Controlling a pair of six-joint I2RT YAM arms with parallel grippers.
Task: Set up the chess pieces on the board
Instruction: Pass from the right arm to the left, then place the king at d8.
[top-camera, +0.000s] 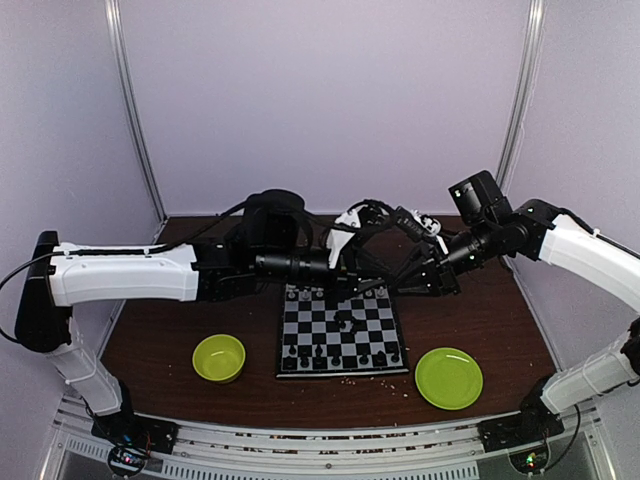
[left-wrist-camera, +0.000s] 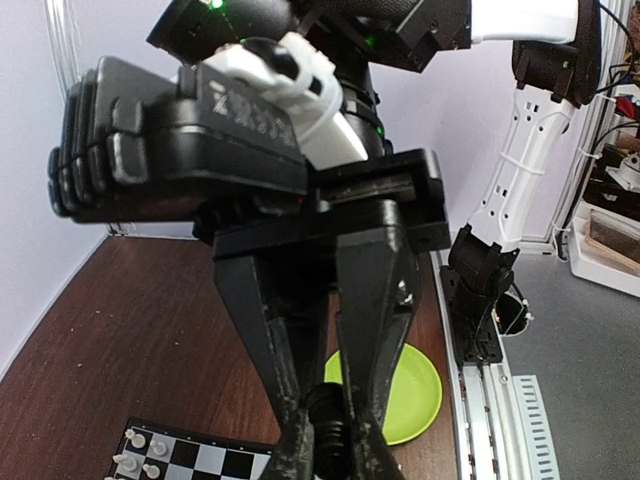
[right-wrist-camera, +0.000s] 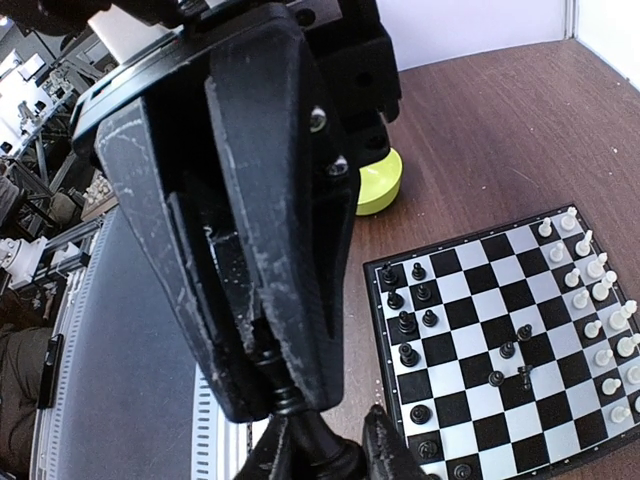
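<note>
Left gripper and right gripper meet tip to tip, and both look clamped on one black piece, held in the air at centre frame of the overhead view, over the upper edge of the board. It reads as a handover. The key now: one gripper should let go only once the other holds firm, keeping the piece upright. Then it goes down gently onto a free square among the black pieces, without nudging the neighbours.
</note>
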